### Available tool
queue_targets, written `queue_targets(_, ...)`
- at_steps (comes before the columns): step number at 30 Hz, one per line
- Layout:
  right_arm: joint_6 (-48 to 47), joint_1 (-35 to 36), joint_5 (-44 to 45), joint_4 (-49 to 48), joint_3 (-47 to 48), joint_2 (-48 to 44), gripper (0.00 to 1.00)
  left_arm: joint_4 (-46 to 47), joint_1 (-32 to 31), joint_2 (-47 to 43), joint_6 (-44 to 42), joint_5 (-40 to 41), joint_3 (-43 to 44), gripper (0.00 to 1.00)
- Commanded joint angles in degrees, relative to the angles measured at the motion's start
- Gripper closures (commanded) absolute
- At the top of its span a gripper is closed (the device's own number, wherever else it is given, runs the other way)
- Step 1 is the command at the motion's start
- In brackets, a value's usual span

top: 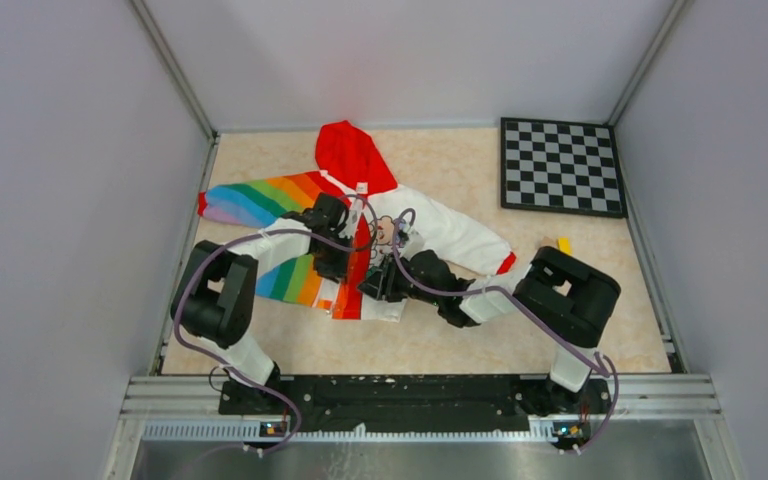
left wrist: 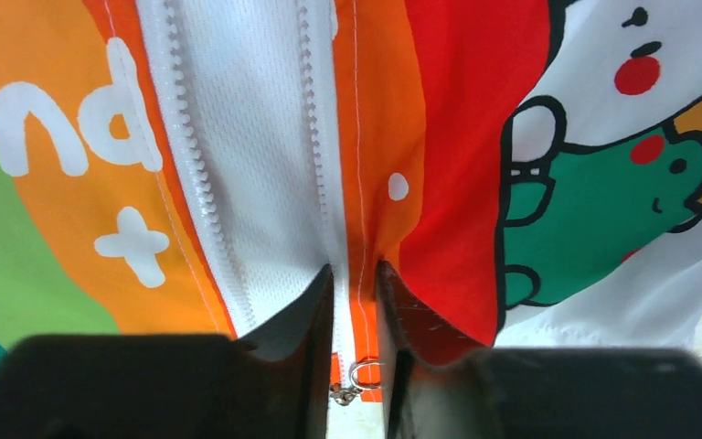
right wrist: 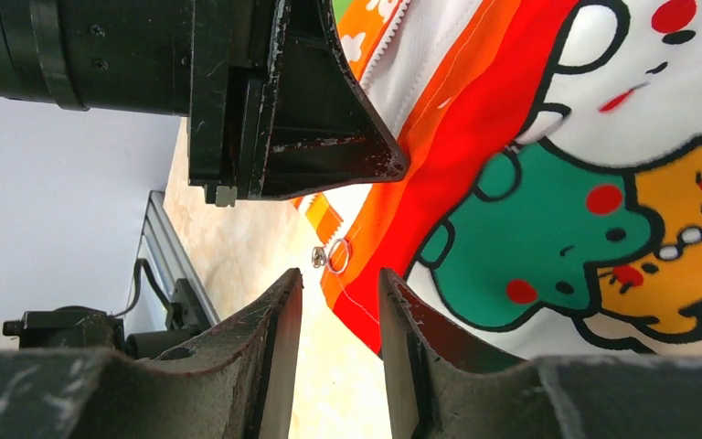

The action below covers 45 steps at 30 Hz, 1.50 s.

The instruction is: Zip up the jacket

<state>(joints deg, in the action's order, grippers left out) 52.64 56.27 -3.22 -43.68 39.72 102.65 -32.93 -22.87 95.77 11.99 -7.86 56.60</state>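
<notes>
Your left gripper [left wrist: 355, 274] had its black fingers [left wrist: 303, 329] drawn nearly together over the orange front edge, one on each side of the white zip tape. I could not tell whether they pinched the cloth or only pressed it flat. Your right gripper [right wrist: 340, 274] had its fingers parted by a narrow gap with tabletop and the red-orange cloth edge showing through, and it held nothing. Its tips sat just short of the small silver ring-shaped zip pull [right wrist: 334, 256], which lay at the hem just beside the left fingertips.

As I judged it, the step in hand was taking that pull. The good way was to keep the left side pinning the hem, bring the right fingers squarely around the ring and close firmly. Then you would draw it straight along the teeth towards the hood, so the cloth did not bunch.

The ring was thin metal and likely to slip. The two rows of white moulded zip teeth [left wrist: 187, 155] stood apart, with white mesh lining [left wrist: 256, 183] between them. Whether the loose side was seated in the slider could not be made out.

The small hooded jacket [top: 430, 225], of thin smooth printed cloth, lay flat on the beige marbled table [top: 440, 340] between the arms. Its red hood [top: 352, 152] was farthest from the bases, its rainbow-striped half to the left and its white cartoon half to the right.
</notes>
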Motion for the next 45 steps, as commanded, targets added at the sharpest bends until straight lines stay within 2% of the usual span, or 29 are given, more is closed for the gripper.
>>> queue_targets(1, -0.68, 1.06, -0.81, -2.06, 0.65, 0.03, 0.64, 0.78, -0.12, 0.23, -0.35, 0.33, 0.70, 0.80)
queue_targets(4, -1.81, 1.75, -1.04, -0.80, 1.64, 0.11, 0.64, 1.23, -0.15, -1.77, 0.23, -0.21, 0.84, 0.97)
queue_targets(5, -2.13, 2.04, -1.00, -0.11, 2.15, 0.11, 0.64, 1.19, -0.13, -2.55, 0.45, -0.57, 0.99, 1.00)
queue_targets(12, -1.04, 2.85, -1.37, 1.01, 4.57, 2.16, 0.64, -1.00, -0.20, -7.90, 2.65, -4.99, 1.97, 1.00)
queue_targets(18, 1.27, 3.37, -1.33, -2.13, 6.78, 6.04, 0.58, -1.12, -0.22, -9.78, 4.54, -9.00, 1.36, 1.00)
queue_targets(24, 0.95, 3.62, 1.84, 0.23, 8.42, 6.80, 0.53, -1.04, -0.24, -10.11, 4.97, -9.38, 0.97, 0.99)
queue_targets(28, 1.43, 3.73, 2.55, 0.11, 8.28, 7.43, 0.62, -1.09, -0.24, -10.31, 5.17, -9.37, 1.53, 0.97)
queue_targets(31, 1.67, 3.69, 2.96, 0.97, 8.91, 7.72, 0.64, -1.14, -0.24, -10.75, 5.62, -9.68, 1.99, 0.96)
queue_targets(34, 1.99, 3.82, 4.73, 3.15, 9.70, 7.74, 0.58, -1.27, -0.24, -10.96, 6.01, -9.20, 2.33, 0.94)
queue_targets(38, 2.12, 4.09, 7.15, 5.88, 10.44, 7.76, 0.56, -1.14, -0.33, -10.59, 6.91, -9.65, 2.44, 0.93)
queue_targets(40, 1.91, 4.46, 8.62, 6.45, 10.55, 7.79, 0.64, -0.82, -0.32, -10.71, 7.36, -10.44, 2.47, 0.93)
queue_targets(44, 1.46, 4.49, 9.65, 4.88, 9.21, 6.62, 0.99, -0.39, -0.40, -11.57, 7.92, -10.80, 2.59, 0.89)
queue_targets(45, 0.90, 4.49, 9.53, 3.87, 8.51, 6.01, 1.00, -0.44, -0.41, -11.90, 8.02, -10.66, 2.64, 0.86)
